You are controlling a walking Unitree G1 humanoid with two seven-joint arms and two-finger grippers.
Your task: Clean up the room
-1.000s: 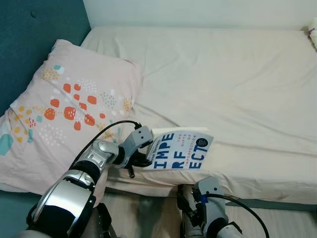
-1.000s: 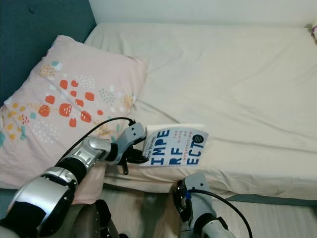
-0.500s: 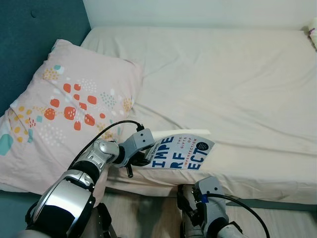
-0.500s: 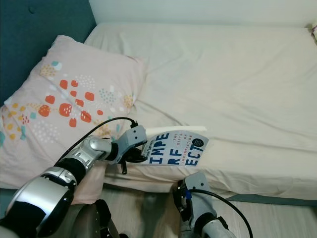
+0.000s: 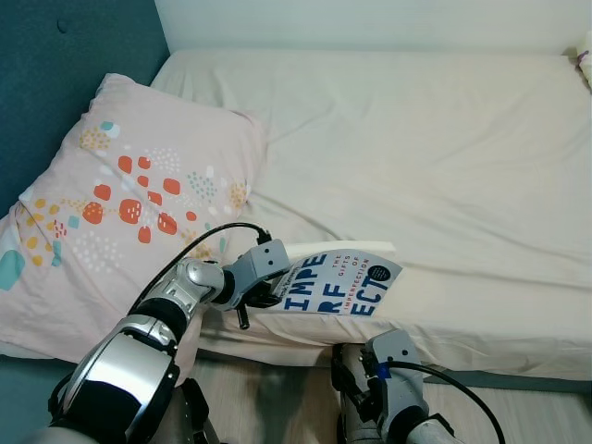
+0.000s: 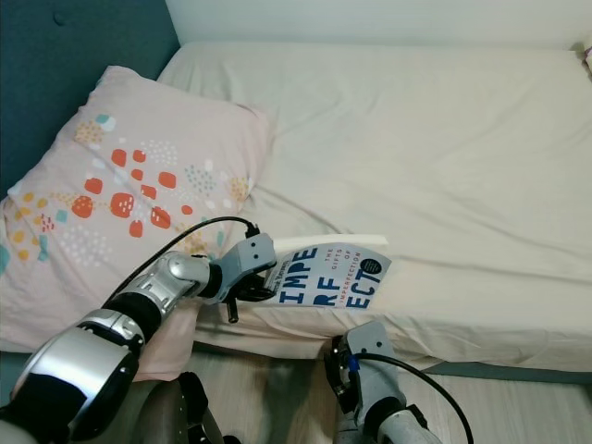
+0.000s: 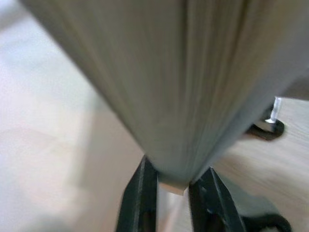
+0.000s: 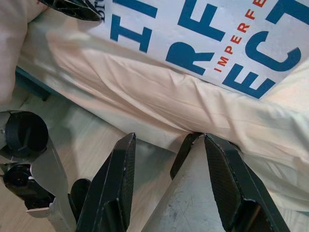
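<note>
The left gripper [image 5: 268, 293] is clamped on the top edge of the white paperback book with big blue lettering [image 5: 339, 283], tilted up at the front edge of the cream-sheeted bed [image 5: 435, 148]. Beside the book lies a pink pillow with orange spots [image 5: 120, 203]. Below the bed edge, the right gripper [image 8: 166, 166] hangs with fingers apart.

Soft even daylight — left wrist view blurred close-up.

**Cream bed against teal headboard in daylit bedroom**

Wide mattress [image 5: 435, 157] under a creased cream sheet, pushed against a white wall [image 5: 370, 23]. Padded teal headboard [image 5: 65, 74] on the left, with a pink pillow [image 5: 120, 194] of orange and teal dots propped against it. Pale wood floor [image 6: 518, 412] below the bed's edge. Soft, even light.
</note>
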